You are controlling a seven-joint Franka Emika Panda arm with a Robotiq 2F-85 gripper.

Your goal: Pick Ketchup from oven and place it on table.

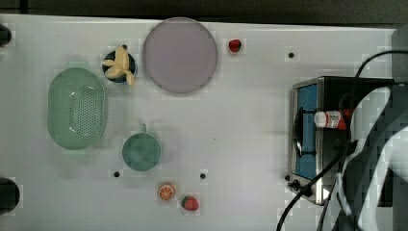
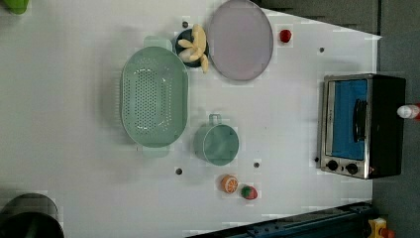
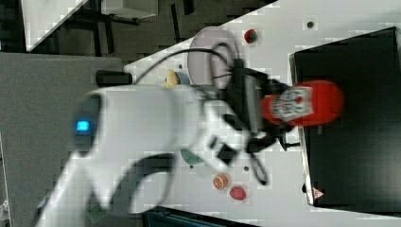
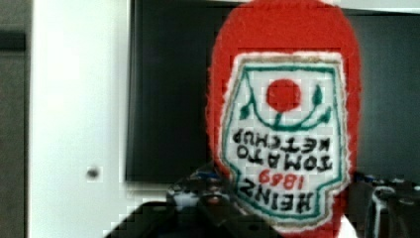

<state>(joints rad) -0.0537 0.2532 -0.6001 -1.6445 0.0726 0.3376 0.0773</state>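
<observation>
Ketchup, a slim red plastic bottle [image 3: 302,109] with a white cap and white label, held over the black top of the boxy black toaster oven [image 3: 350,156] with the dark gripper [image 3: 257,111] clamped on its cap end. In the top view the bottle lies level above the oven near that view's right edge, cap pointing to the top view's left. White counter [image 1: 240,120] carries a green perforated colander [image 1: 76,108], round grey plate [image 1: 180,55], teal cup [image 1: 141,151], orange slice [image 1: 166,192] and two strawberries.
</observation>
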